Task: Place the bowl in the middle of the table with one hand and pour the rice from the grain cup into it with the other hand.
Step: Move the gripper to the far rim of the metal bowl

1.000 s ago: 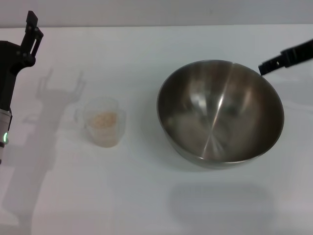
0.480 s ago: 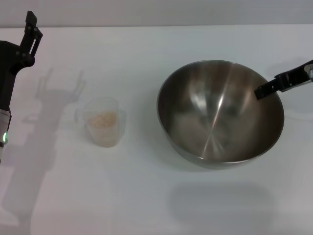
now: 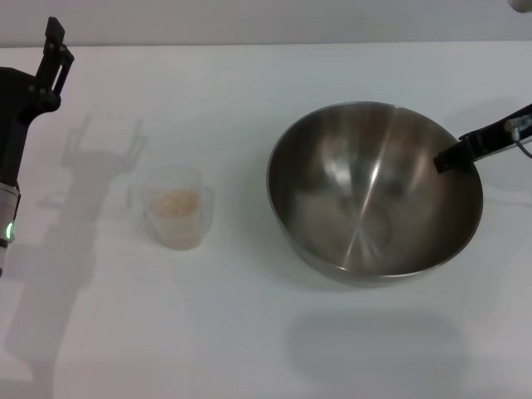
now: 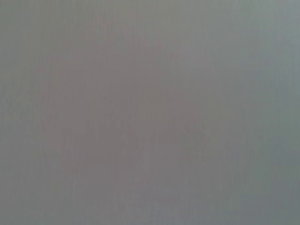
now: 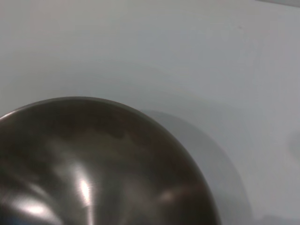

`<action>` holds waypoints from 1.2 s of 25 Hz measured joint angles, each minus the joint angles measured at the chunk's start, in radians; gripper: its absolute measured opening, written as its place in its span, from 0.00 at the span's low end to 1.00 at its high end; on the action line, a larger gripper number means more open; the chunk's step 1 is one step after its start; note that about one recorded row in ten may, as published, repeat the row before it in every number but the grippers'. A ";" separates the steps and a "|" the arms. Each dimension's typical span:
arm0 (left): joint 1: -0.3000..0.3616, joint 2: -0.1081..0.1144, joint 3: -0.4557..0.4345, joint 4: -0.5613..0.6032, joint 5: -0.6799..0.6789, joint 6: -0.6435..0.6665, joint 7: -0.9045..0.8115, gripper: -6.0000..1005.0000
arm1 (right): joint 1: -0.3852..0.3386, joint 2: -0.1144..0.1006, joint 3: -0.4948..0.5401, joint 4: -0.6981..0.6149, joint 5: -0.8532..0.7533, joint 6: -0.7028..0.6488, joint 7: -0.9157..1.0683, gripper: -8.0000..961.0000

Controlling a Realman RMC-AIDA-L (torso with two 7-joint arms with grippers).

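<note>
The plain white flat desk (image 3: 249, 349) fills the head view. The large round stainless-steel mixing bowl (image 3: 374, 191) sits right of centre, closer to the right edge than the left, empty and shiny inside. The right wrist view shows the same bowl's rim and inner wall (image 5: 93, 164) with bare desk beyond it.

The right tool (image 3: 465, 150) reaches in from the right edge; one black finger tip lies at the bowl's right rim, over the inside. Only that one finger shows, so whether the pair is apart or together cannot be told.

The left tool (image 3: 51, 58) hangs parked near the far left corner, raised, its two fingers apart with nothing between them. The left wrist view shows only blank grey.

The small clear frosted plastic grain cup (image 3: 174, 208) stands upright left of centre, well apart from the bowl, with a low heap of pale beige rice (image 3: 176, 202) inside.

Risks, as judged:
- A thin, slick rim could slip from a shallow pinch, and the bowl would tilt or skid.
- A wide bowl dragged toward the centre could knock the cup over and spill the rice, though the gap looks ample.

Nothing else stands between the bowl and the desk's middle.
</note>
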 joint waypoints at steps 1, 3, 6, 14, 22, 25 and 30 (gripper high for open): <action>0.000 0.000 0.000 0.000 0.000 0.000 0.001 0.78 | 0.000 0.000 0.000 0.000 0.000 0.000 0.000 0.70; -0.001 0.000 0.000 0.001 0.000 0.000 0.001 0.78 | 0.002 0.000 -0.001 0.003 0.000 -0.001 -0.004 0.65; -0.001 0.000 0.000 0.001 0.000 0.000 0.001 0.78 | 0.012 0.002 -0.003 0.028 -0.002 -0.014 -0.013 0.52; -0.001 0.000 0.000 0.001 0.000 0.000 0.000 0.77 | 0.015 0.004 -0.012 0.048 -0.011 -0.029 -0.030 0.19; -0.001 -0.002 0.000 0.001 0.000 0.000 -0.002 0.77 | 0.015 0.008 -0.021 0.048 -0.013 -0.037 -0.039 0.05; -0.001 -0.002 0.000 0.001 0.000 0.002 -0.005 0.77 | 0.015 0.008 -0.021 0.046 -0.013 -0.046 -0.040 0.05; 0.001 -0.002 0.000 -0.001 0.001 0.004 -0.006 0.77 | 0.015 0.008 -0.012 0.040 -0.006 -0.058 -0.046 0.04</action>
